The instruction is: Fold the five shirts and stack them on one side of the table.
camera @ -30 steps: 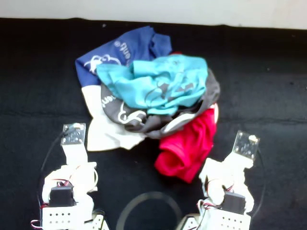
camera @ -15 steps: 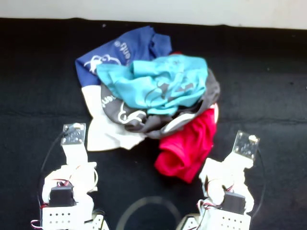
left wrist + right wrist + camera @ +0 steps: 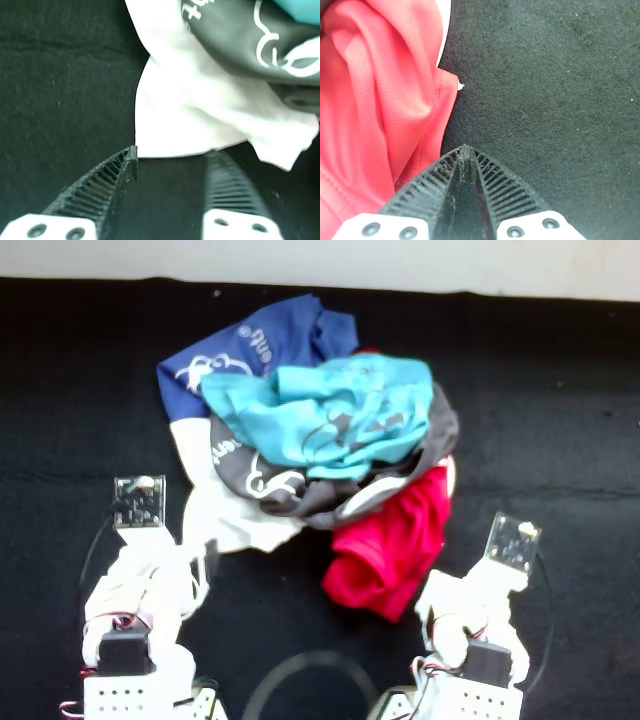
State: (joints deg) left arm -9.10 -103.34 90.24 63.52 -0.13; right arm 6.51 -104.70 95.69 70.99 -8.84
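Loosely heaped, five crumpled shirts lie unfolded on the black table

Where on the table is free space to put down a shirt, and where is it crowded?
Bare black table left of the blue shirt and right of the red shirt. Crowded at the middle pile.

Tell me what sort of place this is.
Probably a robot test bench, not a home: a left arm and right arm sit at a black-covered table, a jumbled pile of shirts lies before them, and a bare pale wall stands behind.
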